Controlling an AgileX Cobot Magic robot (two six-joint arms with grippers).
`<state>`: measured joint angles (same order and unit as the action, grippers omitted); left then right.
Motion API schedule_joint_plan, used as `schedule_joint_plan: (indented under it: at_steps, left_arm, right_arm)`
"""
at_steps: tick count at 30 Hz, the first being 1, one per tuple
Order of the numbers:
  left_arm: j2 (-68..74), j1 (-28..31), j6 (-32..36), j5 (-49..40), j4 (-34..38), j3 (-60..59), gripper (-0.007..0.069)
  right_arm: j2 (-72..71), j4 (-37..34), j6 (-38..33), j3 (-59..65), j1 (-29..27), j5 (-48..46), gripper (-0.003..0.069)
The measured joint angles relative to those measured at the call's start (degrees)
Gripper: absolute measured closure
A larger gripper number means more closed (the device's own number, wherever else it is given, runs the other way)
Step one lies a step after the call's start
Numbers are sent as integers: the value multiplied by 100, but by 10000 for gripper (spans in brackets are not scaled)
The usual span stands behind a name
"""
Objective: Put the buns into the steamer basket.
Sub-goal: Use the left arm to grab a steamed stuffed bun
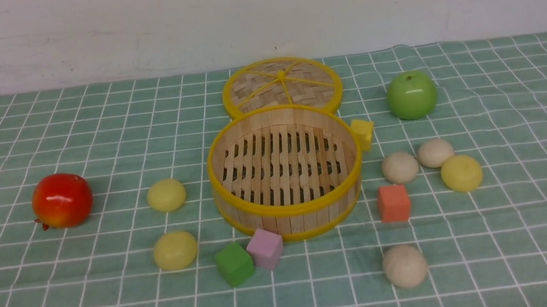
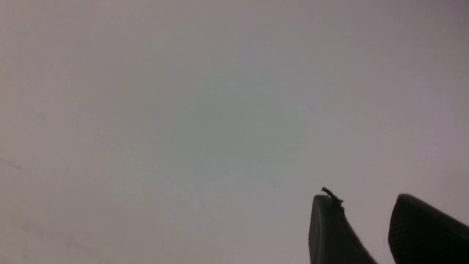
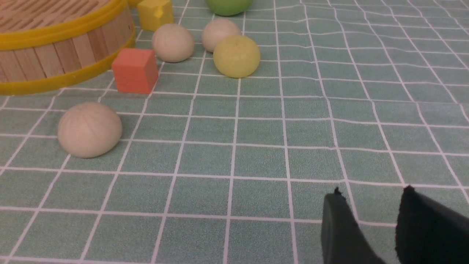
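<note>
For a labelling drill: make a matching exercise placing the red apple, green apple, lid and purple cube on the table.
1 red apple
2 green apple
3 lid
4 purple cube

A beside the green cube
B directly behind the steamer basket
C farthest to the robot's left
D right of the yellow cube

Pairs: 1-C, 2-D, 3-B, 4-A

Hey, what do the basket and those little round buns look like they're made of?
Basket: pale bamboo or wood slats, unvarnished, with glossy, plastic-looking yellow rims. Buns: smooth, matte, faintly ribbed domes, probably rubber or foam toys; the look leaves that open.
</note>
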<state>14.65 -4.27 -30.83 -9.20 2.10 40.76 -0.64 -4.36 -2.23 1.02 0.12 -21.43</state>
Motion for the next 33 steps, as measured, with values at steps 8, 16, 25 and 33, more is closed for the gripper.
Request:
schedule_joint_plan:
  at_steps: [8,16,25,33]
  left_arm:
    - [1792,0,0,-1099,-99,610,386]
    - [2838,0,0,-1533,-36,610,386]
    - [4196,-185,456,-2593,157,1188,386]
    - [5499,-1259,1161,-4024,-122,2231,386]
  right_arm:
    - [0,0,0,0,0,0,419]
    - [0,0,0,0,0,0,419]
    - [0,0,0,0,0,0,419]
    - [0,0,0,0,0,0,419]
